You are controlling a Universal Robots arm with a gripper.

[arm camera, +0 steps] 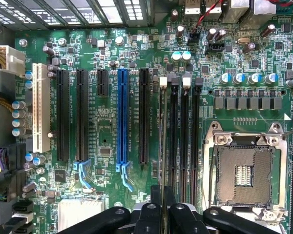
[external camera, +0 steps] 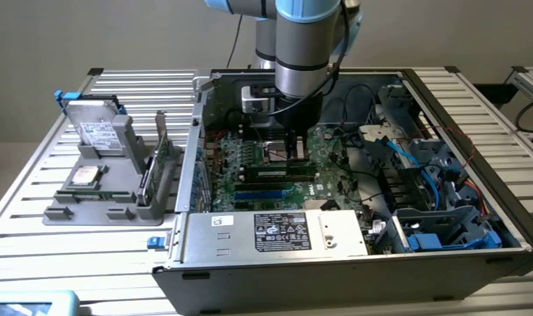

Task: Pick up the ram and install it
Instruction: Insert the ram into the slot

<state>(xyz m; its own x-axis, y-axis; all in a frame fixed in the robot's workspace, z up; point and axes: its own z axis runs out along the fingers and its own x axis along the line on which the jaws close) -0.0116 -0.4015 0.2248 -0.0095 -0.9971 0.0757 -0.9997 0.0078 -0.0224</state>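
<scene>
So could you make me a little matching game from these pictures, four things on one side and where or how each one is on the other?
Things:
1 ram
2 hard drive
3 blue slot
4 processor socket

Places or states:
A between black slots on the board
B held edge-on in the gripper
C propped up in the grey holder outside the case
D empty, ringed by a metal frame

Pairs: 1-B, 2-C, 3-A, 4-D

Behind the pincer (external camera: 293,153) stands a plain beige wall (external camera: 100,33), softly and evenly lit. Below it spreads a table (external camera: 91,243) of silver aluminium slats. To the exterior view's left of the pincer, past the table's edge, lies pale floor (external camera: 5,164). Far to its right is a second slatted bench (external camera: 532,74).
</scene>
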